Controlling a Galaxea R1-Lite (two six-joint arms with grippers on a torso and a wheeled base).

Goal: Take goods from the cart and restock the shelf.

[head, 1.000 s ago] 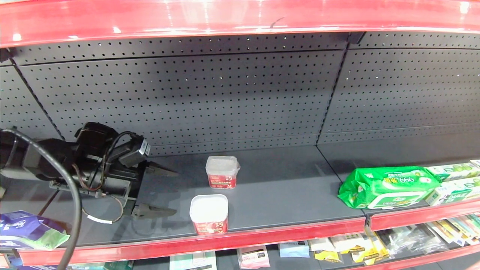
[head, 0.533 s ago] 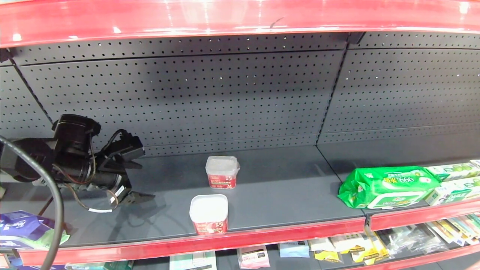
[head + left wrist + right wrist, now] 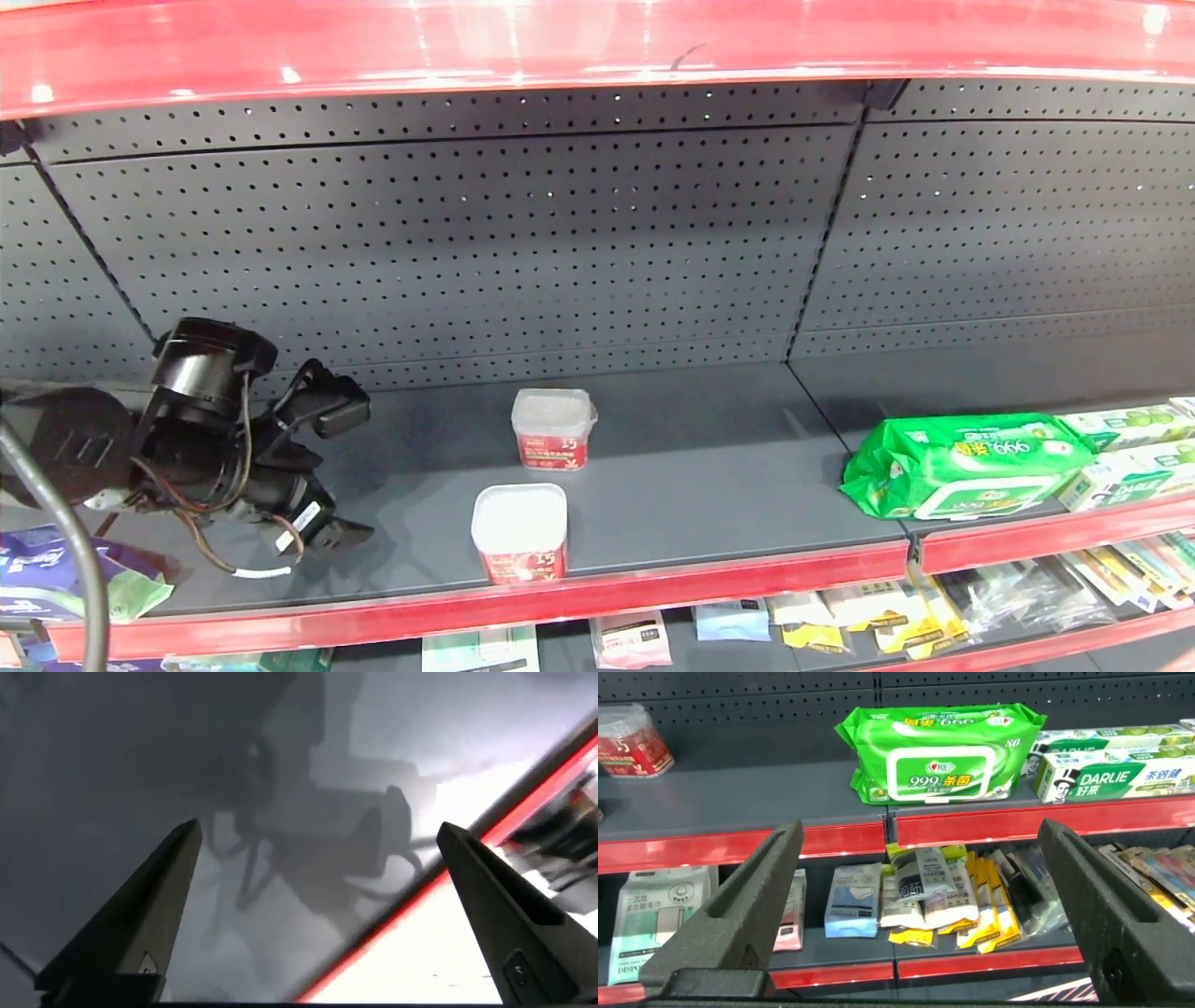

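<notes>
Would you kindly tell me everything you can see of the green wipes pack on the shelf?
The pack is a soft, glossy plastic pouch, bright green and crinkled, with white print and a white-rimmed flap label on its upper face. It looks full and closed. It lies flat on the grey shelf, long side along the red front edge. Boxes sit close beside one end; whether they touch it cannot be told. Nothing rests on it.

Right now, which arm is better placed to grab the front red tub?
Left, likely: the left gripper is open over the shelf beside the front red tub; the right gripper is back from it.
</notes>
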